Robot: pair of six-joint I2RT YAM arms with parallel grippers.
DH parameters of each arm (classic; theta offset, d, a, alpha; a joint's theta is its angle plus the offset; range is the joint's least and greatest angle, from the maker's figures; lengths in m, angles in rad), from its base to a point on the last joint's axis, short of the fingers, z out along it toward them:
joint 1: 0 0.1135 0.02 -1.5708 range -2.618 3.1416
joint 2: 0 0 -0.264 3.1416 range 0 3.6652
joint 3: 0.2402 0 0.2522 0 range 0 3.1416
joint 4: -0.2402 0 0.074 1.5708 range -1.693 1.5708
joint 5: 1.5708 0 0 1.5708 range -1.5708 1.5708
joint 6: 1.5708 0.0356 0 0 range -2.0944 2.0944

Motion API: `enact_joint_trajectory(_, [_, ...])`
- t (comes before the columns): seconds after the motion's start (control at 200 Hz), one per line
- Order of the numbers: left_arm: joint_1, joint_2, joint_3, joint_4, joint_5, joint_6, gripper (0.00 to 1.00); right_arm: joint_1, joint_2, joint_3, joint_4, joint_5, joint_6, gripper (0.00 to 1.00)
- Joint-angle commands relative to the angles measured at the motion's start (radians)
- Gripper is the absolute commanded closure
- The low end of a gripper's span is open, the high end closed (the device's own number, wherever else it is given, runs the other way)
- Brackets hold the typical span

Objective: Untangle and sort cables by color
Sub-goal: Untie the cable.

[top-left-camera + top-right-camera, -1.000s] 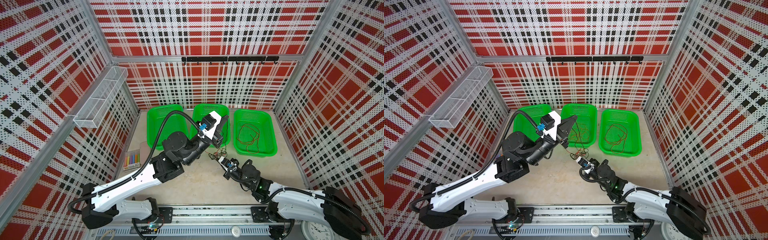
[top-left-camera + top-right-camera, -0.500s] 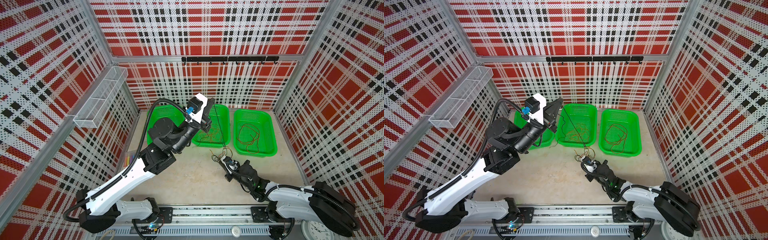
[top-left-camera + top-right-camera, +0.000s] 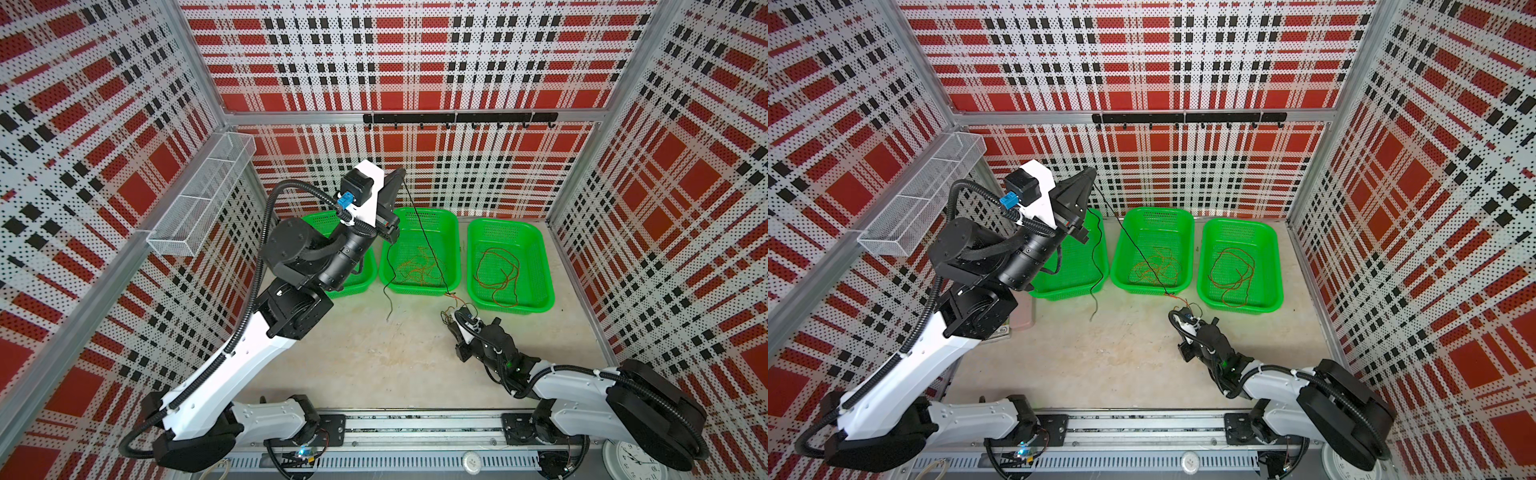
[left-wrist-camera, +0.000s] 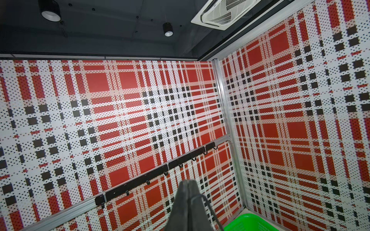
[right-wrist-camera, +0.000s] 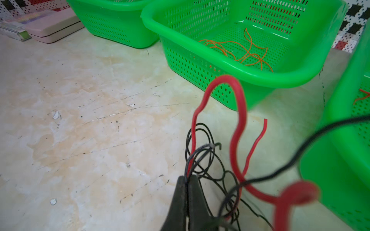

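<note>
The left pincer point(image 3: 400, 173) is raised high above the baskets and pressed together on a black cable point(image 3: 425, 237). This cable is stretched taut on a slant down to the tangle point(image 5: 200, 156) of black and red strands, which is clamped in the right pincer point(image 5: 187, 178) low over the counter point(image 3: 374, 357), just before the middle basket point(image 3: 415, 291). Bare counter is seen nearer the front edge. Orange cables point(image 3: 415, 270) are held in that basket, and reddish-brown cables point(image 3: 496, 274) in the right basket point(image 3: 511, 309).
</note>
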Motion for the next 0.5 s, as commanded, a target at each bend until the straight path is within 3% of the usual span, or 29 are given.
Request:
enact_joint_trajectory(0.0, [0.018,-0.011,0.019,0.007,0.047,-0.011,1.00,-0.008,-0.027,-0.021,0.011,-0.045,0.030,0.94])
enact_joint_trajectory(0.15, [0.021,-0.009,-0.001,0.005,0.060,-0.016,1.00,-0.007,-0.106,-0.002,-0.027,-0.102,0.000,0.83])
enact_joint_trajectory(0.2, [0.021,-0.007,-0.002,0.004,0.070,-0.025,1.00,-0.006,-0.152,-0.001,-0.022,-0.137,-0.013,0.67])
enact_joint_trajectory(0.261, [0.021,-0.006,-0.008,0.005,0.086,-0.035,1.00,0.004,-0.224,-0.024,0.038,-0.187,-0.036,0.58])
enact_joint_trajectory(0.351, [0.017,-0.001,-0.021,0.009,0.106,-0.055,1.00,0.040,-0.317,-0.073,0.162,-0.157,-0.078,0.46])
enact_joint_trajectory(0.496, [-0.010,0.003,-0.039,0.026,0.105,-0.059,1.00,0.046,-0.337,-0.021,0.128,-0.142,-0.114,0.36])
